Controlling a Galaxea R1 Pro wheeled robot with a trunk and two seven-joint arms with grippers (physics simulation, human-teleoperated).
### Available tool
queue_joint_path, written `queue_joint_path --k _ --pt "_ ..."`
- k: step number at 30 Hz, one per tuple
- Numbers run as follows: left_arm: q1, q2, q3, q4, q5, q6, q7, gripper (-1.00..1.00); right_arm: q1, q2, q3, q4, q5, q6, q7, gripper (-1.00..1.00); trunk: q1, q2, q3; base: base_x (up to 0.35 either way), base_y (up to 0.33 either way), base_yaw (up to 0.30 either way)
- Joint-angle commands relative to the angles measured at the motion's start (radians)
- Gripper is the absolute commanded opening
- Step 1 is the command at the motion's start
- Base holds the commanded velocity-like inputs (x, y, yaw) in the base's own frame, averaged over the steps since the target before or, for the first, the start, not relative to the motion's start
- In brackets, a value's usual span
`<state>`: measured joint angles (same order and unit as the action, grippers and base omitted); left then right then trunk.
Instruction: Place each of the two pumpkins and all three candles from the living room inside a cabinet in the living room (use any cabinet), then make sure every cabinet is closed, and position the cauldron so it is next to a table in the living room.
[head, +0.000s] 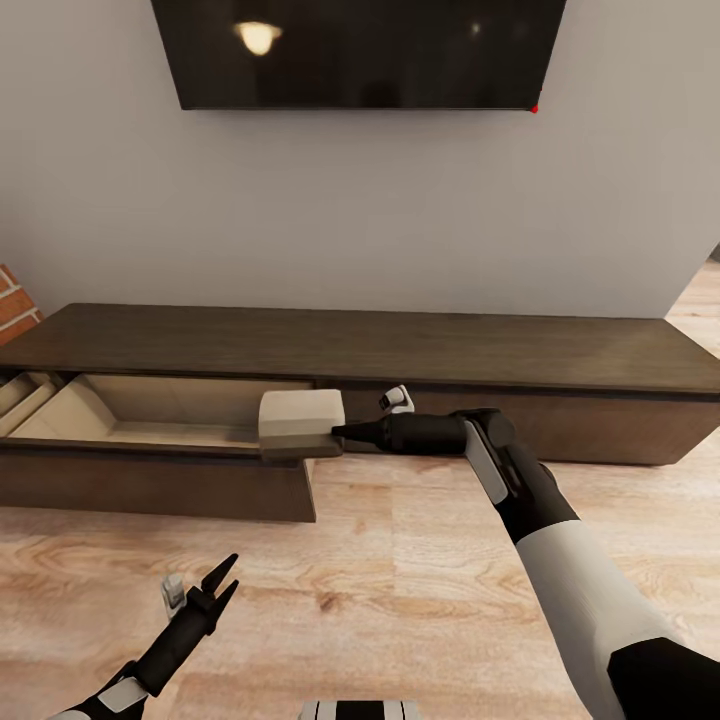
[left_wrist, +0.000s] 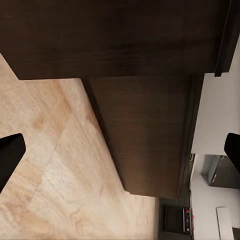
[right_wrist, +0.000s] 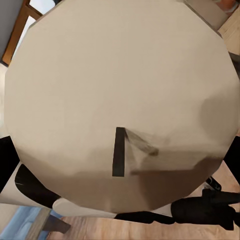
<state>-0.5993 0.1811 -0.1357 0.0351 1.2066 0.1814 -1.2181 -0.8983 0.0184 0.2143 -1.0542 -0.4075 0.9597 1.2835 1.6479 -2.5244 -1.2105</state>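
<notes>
One candle in play: the beige squat candle (head: 300, 423) is clamped at the tip of the right claw (head: 338, 434), held out sideways with its flat side facing the arm.
Writing / labels: honestly nothing readable anywhere, no brand on the candle, the cabinet or the TV.
Left claw: the left claw (head: 218, 585) is low and close to the robot, over the wood floor (head: 400, 580), fingers spread apart and holding nothing. In its own wrist view the two dark fingertips (left_wrist: 11, 155) sit at opposite edges with floor and dark cabinet wood between them.
Right claw: closed on the candle. From the right wrist camera the candle's flat round face (right_wrist: 120, 100) takes up nearly everything, with a short dark wick mark (right_wrist: 119, 151) near the middle.
Candle vs cabinet: it sits right at the right-hand end of the pulled-out drawer (head: 150, 420), hovering at the drawer's front corner. Can't tell if it's touching the drawer edge or just above it.
Cabinet: the long low dark-brown cabinet (head: 450, 350) runs along the wall. Its left drawer is open, showing a pale wood inside, and the right part looks shut.
Farther back: plain grey wall (head: 360, 210) with a dark TV (head: 360, 50) mounted up top, a lamp glow reflected in it.
Far left: a bit of red brick (head: 15, 305) just past the cabinet end.
</notes>
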Motion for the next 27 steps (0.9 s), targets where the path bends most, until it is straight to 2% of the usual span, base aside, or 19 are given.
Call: queue_joint_path --k 1,11,27 --pt "-0.002 0.0 -0.008 0.003 0.01 0.01 -0.006 1.0 -0.001 0.0 0.0 0.0 -0.004 0.006 0.001 -1.0 0.0 0.0 -0.001 0.0 0.0 0.0" --pt "-0.002 -0.001 -0.009 0.004 0.009 0.01 -0.005 1.0 -0.001 -0.001 -0.002 0.0 -0.005 0.004 0.003 -1.0 0.0 0.0 0.007 0.0 0.0 0.049" --pt "-0.002 -0.002 -0.009 0.006 0.008 0.01 0.005 1.0 -0.001 -0.002 -0.005 0.0 -0.004 0.004 0.001 -1.0 0.0 0.0 0.031 0.0 0.0 0.123"
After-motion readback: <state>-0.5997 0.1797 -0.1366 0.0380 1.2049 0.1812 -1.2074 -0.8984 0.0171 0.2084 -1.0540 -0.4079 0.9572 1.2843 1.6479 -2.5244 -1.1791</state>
